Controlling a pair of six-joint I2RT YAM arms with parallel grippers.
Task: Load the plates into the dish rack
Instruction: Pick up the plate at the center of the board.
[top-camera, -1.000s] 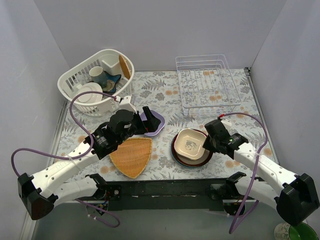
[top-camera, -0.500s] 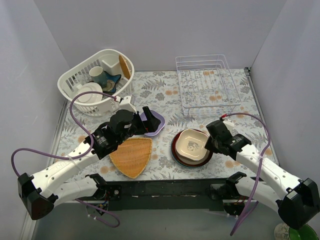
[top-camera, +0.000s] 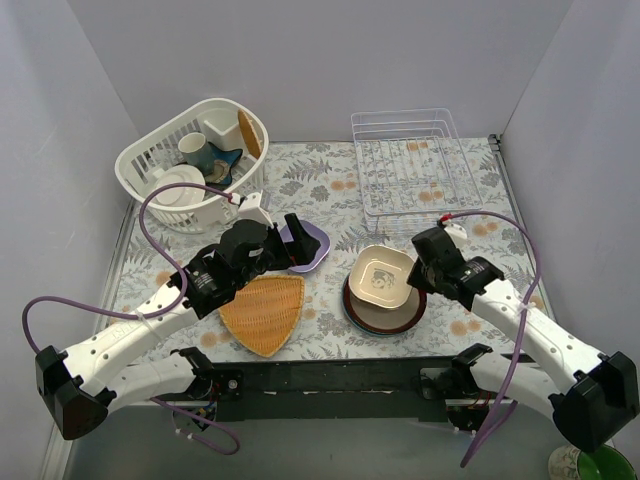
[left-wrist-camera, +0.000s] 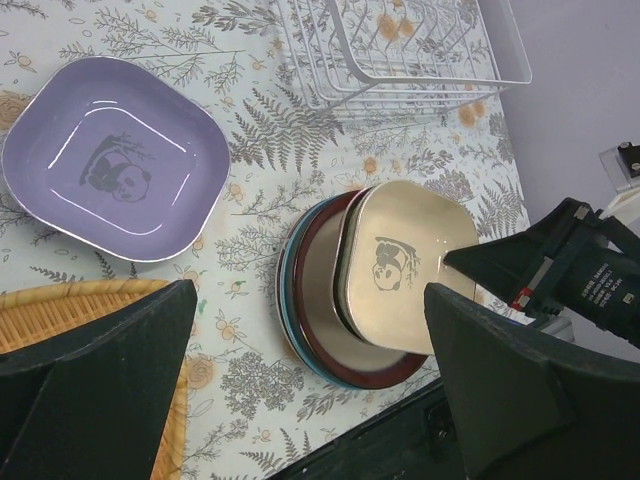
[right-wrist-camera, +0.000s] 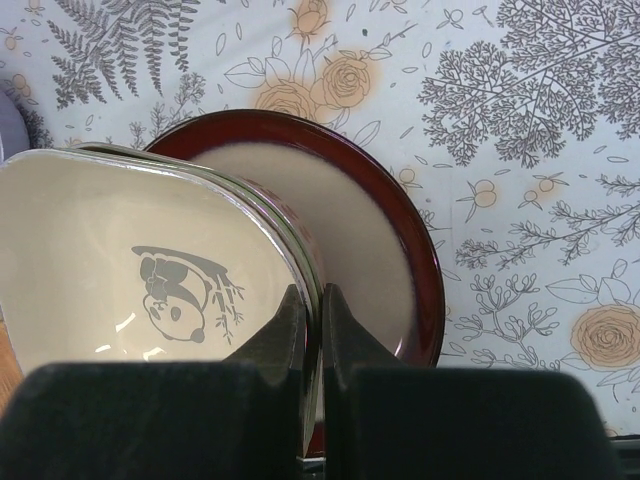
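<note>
A cream rounded-square dish (top-camera: 381, 277) (right-wrist-camera: 130, 270) (left-wrist-camera: 400, 265) with a panda print is tilted up off a dark red-brown round plate (top-camera: 385, 318) (right-wrist-camera: 372, 225) (left-wrist-camera: 318, 300). My right gripper (top-camera: 413, 282) (right-wrist-camera: 312, 300) is shut on its right rim. A second pale rim sits tight behind the cream one. A lilac dish (top-camera: 310, 246) (left-wrist-camera: 115, 170) lies flat left of the stack. My left gripper (top-camera: 296, 243) (left-wrist-camera: 310, 295) hangs open beside it, holding nothing. The white wire dish rack (top-camera: 415, 170) (left-wrist-camera: 400, 50) stands at the back right, with no plate in it.
An orange woven triangular tray (top-camera: 265, 312) lies near the left arm. A white slotted oval basket (top-camera: 190, 165) with cups and a white plate stands at the back left. A bluish rim (left-wrist-camera: 284, 310) shows under the red-brown plate. Walls close three sides.
The right gripper has raised the cream dish's right edge and drawn it slightly toward the back, so it now stands steeper. The left arm has not moved.
</note>
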